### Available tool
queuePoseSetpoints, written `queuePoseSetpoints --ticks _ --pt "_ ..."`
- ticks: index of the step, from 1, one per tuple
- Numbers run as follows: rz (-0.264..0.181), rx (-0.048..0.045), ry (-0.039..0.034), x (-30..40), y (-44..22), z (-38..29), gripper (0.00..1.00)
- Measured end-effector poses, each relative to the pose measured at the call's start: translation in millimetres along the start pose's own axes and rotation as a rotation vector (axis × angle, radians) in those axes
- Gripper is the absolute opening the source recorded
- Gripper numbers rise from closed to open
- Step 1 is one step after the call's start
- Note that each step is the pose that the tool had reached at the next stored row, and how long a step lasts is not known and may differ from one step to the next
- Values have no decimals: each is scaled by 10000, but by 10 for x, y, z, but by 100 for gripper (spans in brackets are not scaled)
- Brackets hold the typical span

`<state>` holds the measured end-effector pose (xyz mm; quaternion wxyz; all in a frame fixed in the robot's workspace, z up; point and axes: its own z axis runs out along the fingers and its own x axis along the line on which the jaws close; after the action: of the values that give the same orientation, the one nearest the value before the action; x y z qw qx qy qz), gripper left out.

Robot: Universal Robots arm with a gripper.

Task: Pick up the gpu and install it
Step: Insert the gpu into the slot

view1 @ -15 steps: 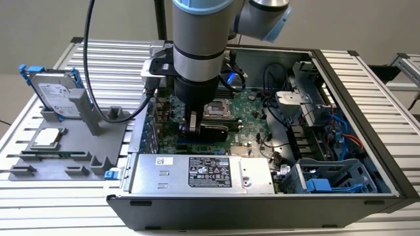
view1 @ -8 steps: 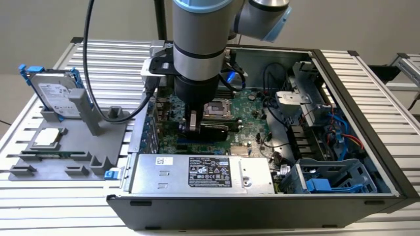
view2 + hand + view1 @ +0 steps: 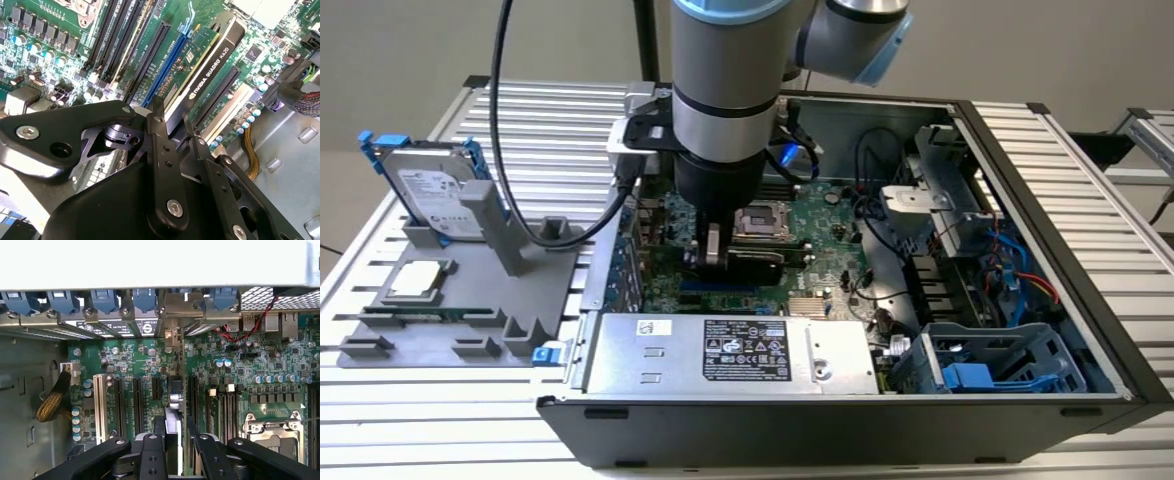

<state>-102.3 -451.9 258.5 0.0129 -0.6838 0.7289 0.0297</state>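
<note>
1. Slatted aluminium table (image 3: pixel 1067 150) carries an open computer case (image 3: pixel 1067 260) with the motherboard (image 3: pixel 821 215) facing up; beside it, at the exterior view's left, sits a grey fixture (image 3: pixel 467 300) holding a hard drive (image 3: pixel 434 190) and a small CPU chip (image 3: pixel 416 280).

2. Your gripper (image 3: pixel 172 117) is inside the case, its fingers (image 3: pixel 152 450) pinched on the gpu (image 3: pixel 212 60). The card stands on edge over the expansion slots, green board on one face, black shroud on the other, its lower edge at or in the blue slot (image 3: pixel 165 65). Whether it is fully seated cannot be told.

3. Risk, misalignment: in the first wrist view the card (image 3: pixel 174 390) runs toward the rear bracket openings (image 3: pixel 175 305). If its edge connector sits slightly off the slot, downward force would likely bend the board or damage slot contacts.

4. Risk, bracket fouling: the silver end bracket must clear the case's rear wall. A catch there would probably tilt the card and leave one end raised.

5. Risk, slip: the grip is on a thin card near one end. Uneven resistance may pivot it between the fingers.

6. Risk, collision: the memory slots (image 3: pixel 117 35) and cables (image 3: pixel 300 95) lie near the fingers. Sideways drift could strike them.

7. Risk, early release: letting go of an unseated card would likely let it lean or fall onto the board.
</note>
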Motion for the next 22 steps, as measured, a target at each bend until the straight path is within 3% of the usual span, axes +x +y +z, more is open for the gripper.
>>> queuePoseSetpoints --ticks 22 --pt "-22 -1 -1 -13 3 45 0"
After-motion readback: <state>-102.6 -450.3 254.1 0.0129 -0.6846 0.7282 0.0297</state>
